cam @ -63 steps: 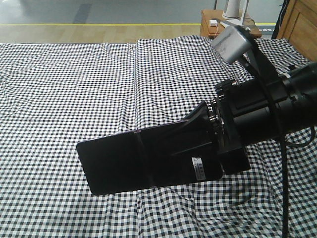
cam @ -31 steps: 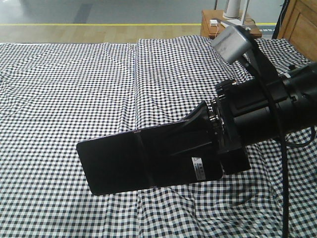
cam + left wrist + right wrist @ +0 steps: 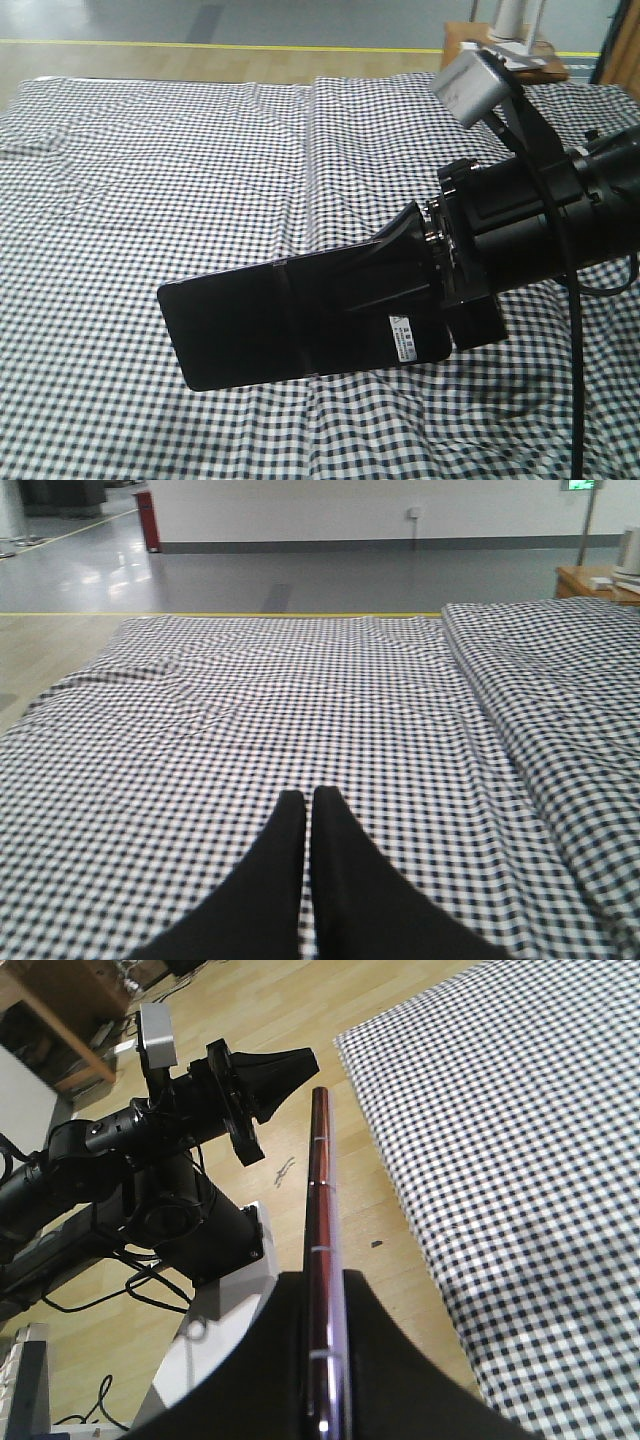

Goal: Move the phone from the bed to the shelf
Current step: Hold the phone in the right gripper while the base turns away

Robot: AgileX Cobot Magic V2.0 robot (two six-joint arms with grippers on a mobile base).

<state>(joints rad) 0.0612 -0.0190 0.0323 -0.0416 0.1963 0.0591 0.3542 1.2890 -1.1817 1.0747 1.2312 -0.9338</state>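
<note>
The phone (image 3: 225, 335), flat and glossy black with a small white sticker, hangs level above the checked bed (image 3: 150, 180). My right gripper (image 3: 305, 285) is shut on its right half. In the right wrist view the phone (image 3: 319, 1180) shows edge-on with a pinkish rim, clamped between the two black fingers (image 3: 385, 1360) of that gripper (image 3: 325, 1295). My left gripper (image 3: 306, 802) hovers over the bed (image 3: 300, 700), shut with its fingers together and nothing between them. The shelf is out of view.
A reddish-brown bedside table (image 3: 478, 52) stands behind the bed's far right corner. The right wrist view looks down past the bed's edge (image 3: 400, 1190) at a wooden floor (image 3: 290, 1005), the left arm (image 3: 190, 1105) and the robot's base (image 3: 215, 1310) with cables.
In the front view the bed and the bedside table have slid to the right. The right arm and the phone keep their place in the frame.
</note>
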